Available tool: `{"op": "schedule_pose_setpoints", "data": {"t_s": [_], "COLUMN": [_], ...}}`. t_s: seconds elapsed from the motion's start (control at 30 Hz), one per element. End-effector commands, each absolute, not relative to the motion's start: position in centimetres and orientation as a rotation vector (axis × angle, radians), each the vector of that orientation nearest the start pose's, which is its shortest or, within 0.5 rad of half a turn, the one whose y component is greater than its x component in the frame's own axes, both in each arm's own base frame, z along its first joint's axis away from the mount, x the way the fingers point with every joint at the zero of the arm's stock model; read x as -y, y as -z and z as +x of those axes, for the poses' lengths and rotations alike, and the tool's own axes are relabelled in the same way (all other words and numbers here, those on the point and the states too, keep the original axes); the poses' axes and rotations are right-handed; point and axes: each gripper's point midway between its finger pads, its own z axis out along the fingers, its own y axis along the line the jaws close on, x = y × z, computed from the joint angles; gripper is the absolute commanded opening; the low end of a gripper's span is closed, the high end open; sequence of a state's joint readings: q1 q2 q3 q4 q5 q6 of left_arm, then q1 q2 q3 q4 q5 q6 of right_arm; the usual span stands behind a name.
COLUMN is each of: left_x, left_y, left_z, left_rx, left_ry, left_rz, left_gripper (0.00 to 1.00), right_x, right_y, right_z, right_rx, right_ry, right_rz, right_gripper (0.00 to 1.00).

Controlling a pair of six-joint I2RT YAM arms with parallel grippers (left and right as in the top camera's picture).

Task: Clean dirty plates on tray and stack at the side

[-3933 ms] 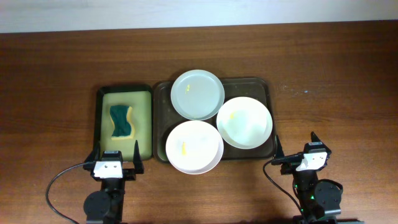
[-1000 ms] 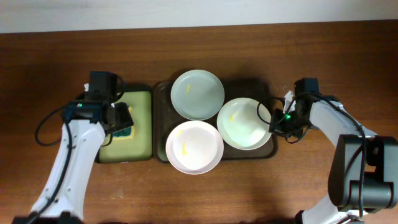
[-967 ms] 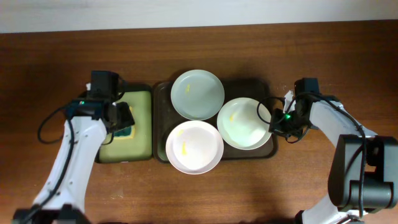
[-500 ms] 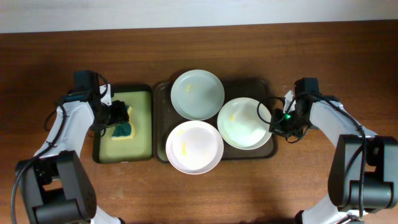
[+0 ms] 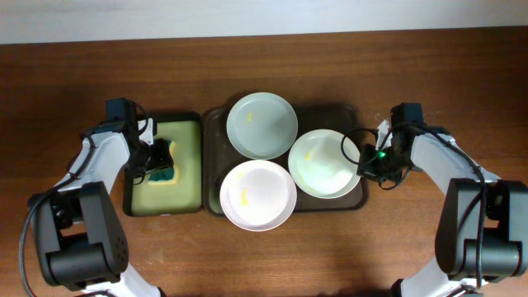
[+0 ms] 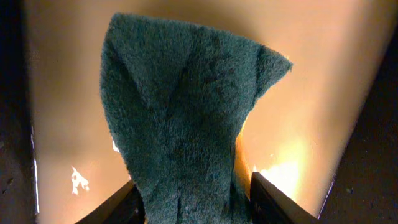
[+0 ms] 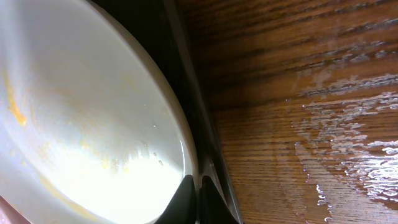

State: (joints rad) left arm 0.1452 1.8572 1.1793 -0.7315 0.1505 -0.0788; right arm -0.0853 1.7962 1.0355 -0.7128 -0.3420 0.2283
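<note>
Your left gripper (image 5: 155, 162) is pinching the green sponge (image 6: 186, 118), its jaws spread only as wide as the sponge, and is hanging over the small yellow-green tray (image 5: 188, 194) on the left. Your right gripper (image 5: 370, 163) is sitting at the right rim of the right-hand plate (image 5: 326, 169). Its jaws are all but together and, as I am reading the wrist view, nipping that rim close against the wall of the brown tray (image 5: 351, 111). Direction is what is deciding the next move. The held plate is lying to the right of the sponge and well apart from it, with the near plate (image 5: 257, 195) and the far plate (image 5: 262, 124) sitting between. You are looking at a left-hand grip on the sponge in its small tray, with the nearer right arm steadying the plate.
</note>
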Motion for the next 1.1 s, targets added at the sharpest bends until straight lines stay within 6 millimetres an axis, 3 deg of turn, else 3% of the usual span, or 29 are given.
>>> {"op": "schedule_pose_setpoints", "data": {"t_s": [0.0, 0.07, 0.13, 0.17, 0.23, 0.27, 0.33, 0.37, 0.47, 0.5, 0.53, 0.7, 0.77, 0.87, 0.93, 1.07], "left_x": [-2.3, -2.3, -2.3, -2.3, -1.7, -1.8, -1.9, -1.9, -2.0, -2.0, -2.1, -2.6, -2.7, -3.0, -3.2, -3.4], "left_y": [-0.5, -0.4, -0.4, -0.4, -0.7, -1.2, -3.9, -5.7, -14.2, -17.1, -21.5, -33.8, -34.7, -31.9, -30.8, -28.8], "left_z": [35.5, 35.4, 35.4, 35.4, 35.4, 35.5, 36.5, 36.8, 37.2, 36.9, 36.1, 34.0, 34.9, 38.5, 39.8, 40.6], "left_rx": [-2.965, -2.965, -2.965, -2.965, -2.966, -2.963, -2.894, -2.841, -2.603, -2.522, -2.390, -1.962, -1.916, -1.970, -1.987, -2.039], "left_ry": [0.238, 0.238, 0.239, 0.241, 0.283, 0.282, 0.269, 0.259, 0.226, 0.213, 0.179, 0.076, 0.072, 0.090, 0.091, 0.096], "left_rz": [-0.306, -0.306, -0.306, -0.305, -0.224, -0.225, -0.211, -0.200, -0.199, -0.181, -0.159, -0.112, -0.105, -0.105, -0.108, -0.116], "left_gripper": [0.44, 0.42, 0.22, 0.21, 0.09, 0.01, 0.00, 0.00, 0.00, 0.00, 0.00, 0.00, 0.00, 0.00, 0.00, 0.00], "right_x": [-2.7, -2.7, -2.7, -2.7, -2.9, -2.9, -2.9, -2.9, -2.9, -2.9, -2.9, -2.9, -2.8, -2.8, -2.8, -2.8], "right_y": [-1.1, -1.1, -1.1, -1.1, -1.1, -1.1, -1.1, -1.1, -1.1, -1.1, -1.1, -1.1, -1.1, -1.1, -1.1, -1.1], "right_z": [32.4, 32.4, 32.4, 32.4, 32.4, 32.4, 32.4, 32.4, 32.4, 32.4, 32.4, 32.4, 32.4, 32.4, 32.4, 32.4], "right_rx": [-2.990, -2.990, -2.990, -2.990, -2.989, -2.989, -2.988, -2.989, -2.989, -2.988, -2.989, -2.989, -2.989, -2.988, -2.988, -2.988], "right_ry": [-0.501, -0.501, -0.501, -0.501, -0.513, -0.513, -0.512, -0.512, -0.512, -0.512, -0.512, -0.512, -0.512, -0.512, -0.511, -0.511], "right_rz": [0.443, 0.443, 0.443, 0.443, 0.442, 0.442, 0.442, 0.442, 0.442, 0.442, 0.442, 0.442, 0.442, 0.441, 0.441, 0.441], "right_gripper": [0.04, 0.04, 0.04, 0.04, 0.04, 0.04, 0.04, 0.04, 0.04, 0.04, 0.04, 0.04, 0.04, 0.04, 0.04, 0.04]}}
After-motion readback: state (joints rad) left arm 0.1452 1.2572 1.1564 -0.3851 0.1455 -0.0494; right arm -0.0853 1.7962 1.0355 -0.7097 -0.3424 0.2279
